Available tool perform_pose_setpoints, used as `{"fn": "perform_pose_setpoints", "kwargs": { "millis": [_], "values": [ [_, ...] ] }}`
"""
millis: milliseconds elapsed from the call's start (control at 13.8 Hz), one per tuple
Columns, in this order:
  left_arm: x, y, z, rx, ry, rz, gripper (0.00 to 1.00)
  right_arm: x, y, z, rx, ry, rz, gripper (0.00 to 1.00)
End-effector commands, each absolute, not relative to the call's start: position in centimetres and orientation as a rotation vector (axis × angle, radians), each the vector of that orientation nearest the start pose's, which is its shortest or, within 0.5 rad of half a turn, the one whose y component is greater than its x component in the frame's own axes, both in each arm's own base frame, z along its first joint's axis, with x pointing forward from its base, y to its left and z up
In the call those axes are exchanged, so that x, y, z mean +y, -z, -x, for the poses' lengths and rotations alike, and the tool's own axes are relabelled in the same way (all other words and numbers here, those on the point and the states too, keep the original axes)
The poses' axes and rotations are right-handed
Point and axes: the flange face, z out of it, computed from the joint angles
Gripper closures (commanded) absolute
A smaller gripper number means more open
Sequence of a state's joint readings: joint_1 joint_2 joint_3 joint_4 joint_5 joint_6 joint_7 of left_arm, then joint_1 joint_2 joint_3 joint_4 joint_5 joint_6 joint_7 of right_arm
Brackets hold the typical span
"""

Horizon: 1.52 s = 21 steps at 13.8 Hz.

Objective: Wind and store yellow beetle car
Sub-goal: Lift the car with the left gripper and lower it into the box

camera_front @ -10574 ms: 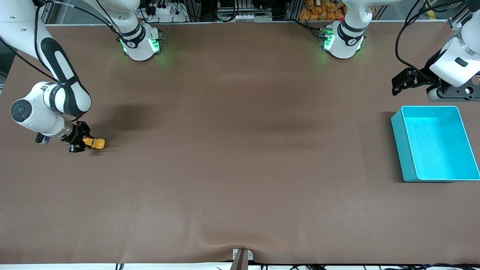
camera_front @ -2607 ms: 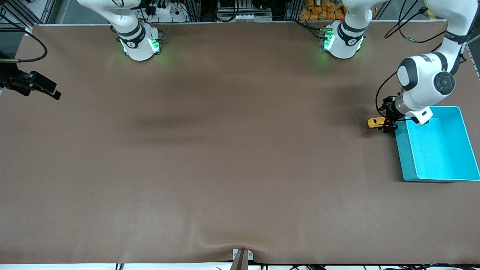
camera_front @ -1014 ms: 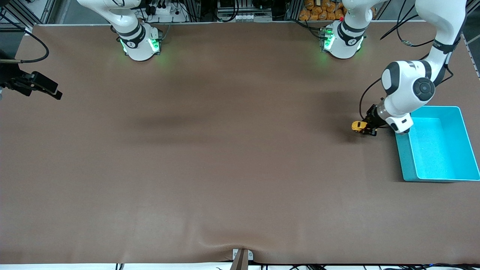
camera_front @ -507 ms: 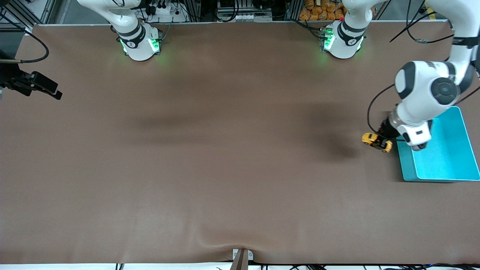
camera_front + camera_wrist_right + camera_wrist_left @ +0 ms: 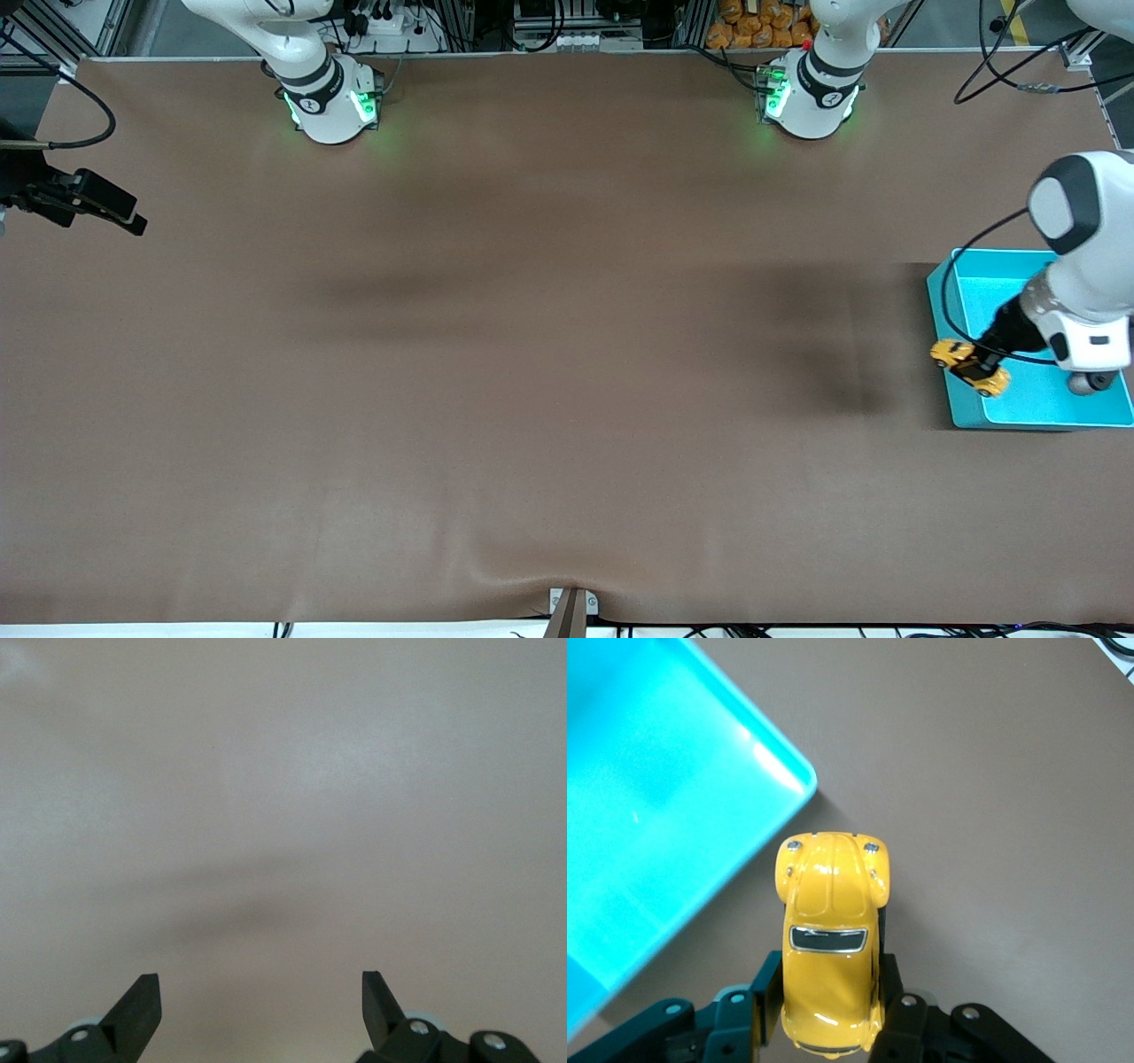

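Since a moment ago, my left arm has swung the yellow beetle car (image 5: 969, 367) toward the turquoise bin (image 5: 944, 285). My left jaws (image 5: 828, 1014) squeeze the car over the bin's edge, its tail still pointing out over the counter (image 5: 532, 354). My right jaws (image 5: 261, 1001) wait, spread wide.

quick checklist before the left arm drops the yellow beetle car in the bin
1. Grip: the left gripper is shut on the yellow beetle car, one finger on each flank. Ok.
2. Car over the turquoise bin: it hangs over the bin's wall toward the right arm's end, with its tail over bare table. Not ok; carry it further in.
3. Bin floor free: the part in view holds nothing. Ok.
4. Height above the bin rim: cannot tell.
5. The right gripper is open and waits over bare table at the right arm's end, away from the bin. Ok.
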<state>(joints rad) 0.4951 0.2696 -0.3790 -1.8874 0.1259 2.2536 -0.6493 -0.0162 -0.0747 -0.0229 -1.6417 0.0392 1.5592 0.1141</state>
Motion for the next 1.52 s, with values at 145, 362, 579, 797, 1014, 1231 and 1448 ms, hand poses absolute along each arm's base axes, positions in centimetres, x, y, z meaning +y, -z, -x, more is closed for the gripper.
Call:
{"fn": "perform_pose_setpoints", "kwargs": {
  "millis": [145, 362, 579, 797, 1014, 1231, 1448],
  "values": [
    [15.9, -37.0, -62.2, -0.697, 0.147, 3.018, 1.00, -1.7, -63.3, -52.4, 0.262, -0.014, 3.100, 0.00],
    [20.2, -35.7, -61.0, -0.445, 0.106, 3.063, 1.00, -1.9, -63.5, -52.3, 0.266, -0.009, 3.099, 0.00],
    [23.7, -33.3, -59.8, -0.234, 0.048, 3.103, 1.00, -2.0, -63.5, -52.3, 0.271, -0.009, 3.098, 0.00],
    [25.6, -30.7, -59.2, -0.134, -0.002, 3.137, 1.00, -2.1, -63.4, -52.3, 0.273, -0.014, 3.098, 0.00],
    [26.7, -27.5, -58.7, -0.066, -0.086, 3.096, 1.00, -2.2, -63.4, -52.3, 0.276, -0.012, 3.098, 0.00],
    [27.7, -25.3, -58.4, -0.021, -0.136, 3.054, 1.00, -2.2, -63.4, -52.3, 0.276, -0.012, 3.098, 0.00],
    [28.7, -24.4, -57.8, -0.044, -0.151, 3.051, 1.00, -2.2, -63.5, -52.2, 0.276, -0.012, 3.098, 0.00]
  ]
}}
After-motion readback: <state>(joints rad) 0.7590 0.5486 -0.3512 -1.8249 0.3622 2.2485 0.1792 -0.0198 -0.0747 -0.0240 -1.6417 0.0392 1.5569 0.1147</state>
